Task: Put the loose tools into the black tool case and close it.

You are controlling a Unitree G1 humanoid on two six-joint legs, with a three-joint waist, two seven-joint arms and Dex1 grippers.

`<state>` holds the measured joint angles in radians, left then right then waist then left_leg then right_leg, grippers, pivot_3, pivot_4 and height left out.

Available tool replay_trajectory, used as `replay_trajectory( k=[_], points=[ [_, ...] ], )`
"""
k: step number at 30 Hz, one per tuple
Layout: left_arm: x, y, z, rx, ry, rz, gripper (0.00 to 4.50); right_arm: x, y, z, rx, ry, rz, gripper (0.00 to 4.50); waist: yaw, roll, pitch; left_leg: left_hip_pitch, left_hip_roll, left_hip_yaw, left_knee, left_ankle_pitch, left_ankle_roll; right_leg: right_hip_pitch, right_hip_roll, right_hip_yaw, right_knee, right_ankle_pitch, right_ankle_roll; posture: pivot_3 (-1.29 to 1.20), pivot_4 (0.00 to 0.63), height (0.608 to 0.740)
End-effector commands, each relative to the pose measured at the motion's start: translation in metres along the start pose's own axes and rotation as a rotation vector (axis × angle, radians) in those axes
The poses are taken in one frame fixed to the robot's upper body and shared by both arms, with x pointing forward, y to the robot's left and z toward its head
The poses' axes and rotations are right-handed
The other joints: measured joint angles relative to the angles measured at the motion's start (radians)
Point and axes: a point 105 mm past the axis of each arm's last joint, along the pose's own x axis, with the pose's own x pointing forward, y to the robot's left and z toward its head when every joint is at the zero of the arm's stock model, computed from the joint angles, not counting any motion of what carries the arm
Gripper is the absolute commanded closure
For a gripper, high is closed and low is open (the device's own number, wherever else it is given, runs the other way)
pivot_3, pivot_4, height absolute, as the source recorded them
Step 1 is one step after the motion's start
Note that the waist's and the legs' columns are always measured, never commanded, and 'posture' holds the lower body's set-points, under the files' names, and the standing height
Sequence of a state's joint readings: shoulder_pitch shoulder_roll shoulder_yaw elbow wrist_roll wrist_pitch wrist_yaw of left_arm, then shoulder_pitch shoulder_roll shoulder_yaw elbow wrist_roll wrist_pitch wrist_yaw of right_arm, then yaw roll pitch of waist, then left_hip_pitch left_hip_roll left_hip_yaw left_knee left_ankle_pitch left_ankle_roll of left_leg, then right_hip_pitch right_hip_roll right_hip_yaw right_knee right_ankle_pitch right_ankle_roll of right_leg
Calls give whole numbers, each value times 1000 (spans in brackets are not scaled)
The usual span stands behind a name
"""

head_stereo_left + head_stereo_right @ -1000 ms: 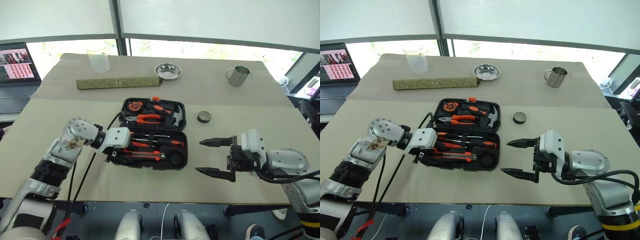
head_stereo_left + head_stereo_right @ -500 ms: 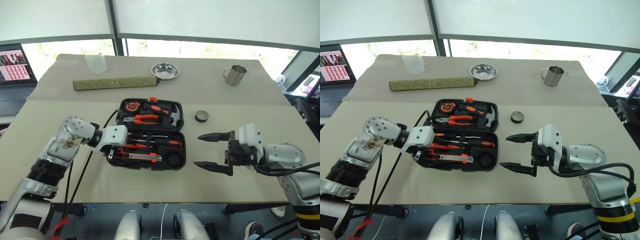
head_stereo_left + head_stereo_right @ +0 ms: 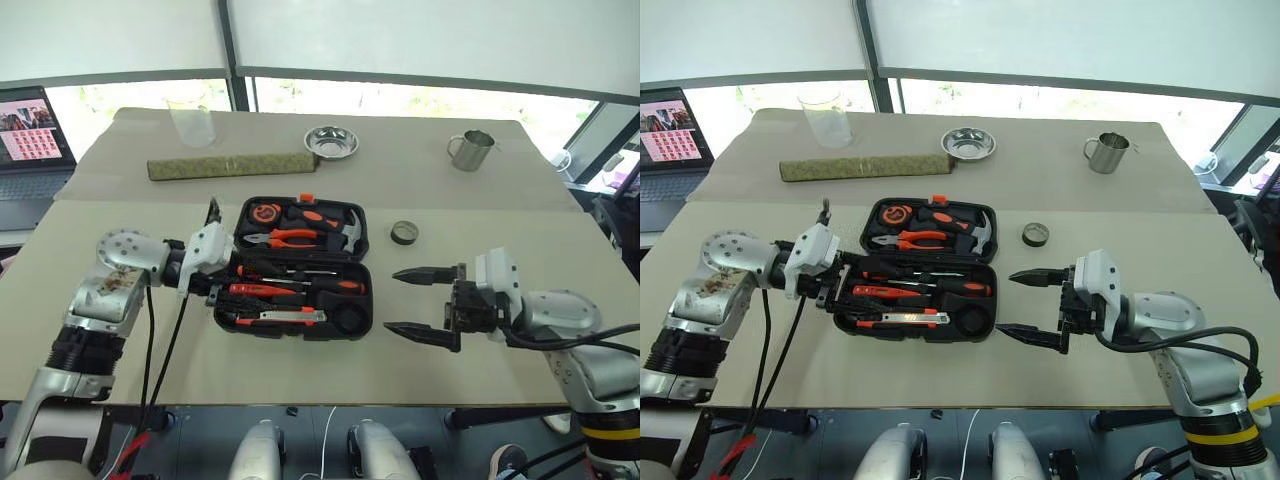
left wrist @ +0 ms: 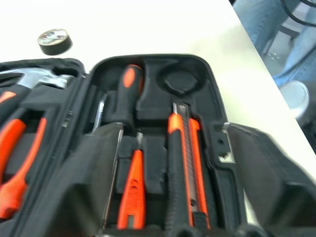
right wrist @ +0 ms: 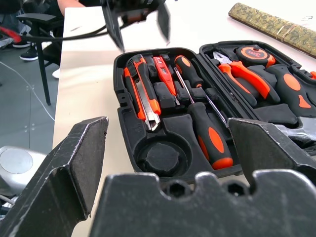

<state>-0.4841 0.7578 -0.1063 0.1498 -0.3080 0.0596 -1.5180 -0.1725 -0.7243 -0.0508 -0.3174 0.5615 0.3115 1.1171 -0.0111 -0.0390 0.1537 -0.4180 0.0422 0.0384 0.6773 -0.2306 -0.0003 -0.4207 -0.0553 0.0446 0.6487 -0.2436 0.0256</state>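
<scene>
My left gripper point(image 3: 213, 250) has drawn back from over the case's near half to its left edge; my right gripper point(image 3: 420, 301) has kept its place.

Head views: one black tool case point(image 3: 300, 266) lies open at the table's point(image 3: 500, 200) middle, with two screwdrivers point(image 3: 305, 284), one utility knife point(image 3: 280, 317) and one tester pen point(image 3: 255, 291) in the near half. One tape roll point(image 3: 404, 232) lies loose at the case's 2 o'clock. One olive roll point(image 3: 232, 164), one steel bowl point(image 3: 331, 141) and one glass point(image 3: 192, 123) stand at 12 o'clock, one steel mug point(image 3: 470, 150) further right. My right jaws gape, empty.
Left wrist view: the near half's round slot point(image 4: 178, 81) is empty. My left jaws stand open.
Right wrist view: one pliers point(image 5: 244, 75) and one tape measure point(image 5: 253, 53) sit in the far half.
</scene>
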Motion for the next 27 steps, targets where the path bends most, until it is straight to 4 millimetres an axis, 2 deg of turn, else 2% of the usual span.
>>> replay_trajectory(
  k=[1,5,6,14,16,20,25,27],
  points=[
    [8,1,-8,42,-5,29,2812,0,-3,4,-50,-21,-19,0,1,0,0,0,0,0,0,0,0,0,0,0,0,0,0,0,150,740],
    [18,1,-23,49,29,49,4284,1,-6,3,-62,-22,-28,0,11,0,0,0,-1,0,1,0,0,1,-1,0,0,0,0,0,150,740],
    [19,2,-27,47,51,61,4456,0,-6,3,-64,-23,-30,0,12,0,0,0,-1,0,1,0,0,1,-1,0,0,0,1,0,150,740],
    [30,4,-42,-42,106,90,4456,-1,-3,1,-57,-24,-28,0,24,2,-1,7,-1,0,2,0,0,8,-1,0,0,1,1,0,150,740],
    [37,2,-48,-150,117,105,4456,0,-2,1,-51,-29,-21,0,25,2,-1,15,-1,0,1,0,0,17,-1,-1,-1,1,1,0,150,740],
    [45,-14,-64,-352,178,67,4456,1,0,2,-45,-40,-14,0,25,3,-2,17,-1,0,2,0,1,19,-1,0,-1,-1,5,0,150,740],
    [48,-22,-73,-372,219,75,4456,2,1,3,-42,-47,-13,0,23,13,-10,18,-1,1,1,0,1,19,-1,1,-1,-1,4,0,150,740],
    [48,-19,-66,-320,159,93,4456,2,0,4,-44,-50,-26,0,23,14,-13,18,-1,1,1,0,1,19,-1,1,-2,-1,4,0,150,740]
  ],
)
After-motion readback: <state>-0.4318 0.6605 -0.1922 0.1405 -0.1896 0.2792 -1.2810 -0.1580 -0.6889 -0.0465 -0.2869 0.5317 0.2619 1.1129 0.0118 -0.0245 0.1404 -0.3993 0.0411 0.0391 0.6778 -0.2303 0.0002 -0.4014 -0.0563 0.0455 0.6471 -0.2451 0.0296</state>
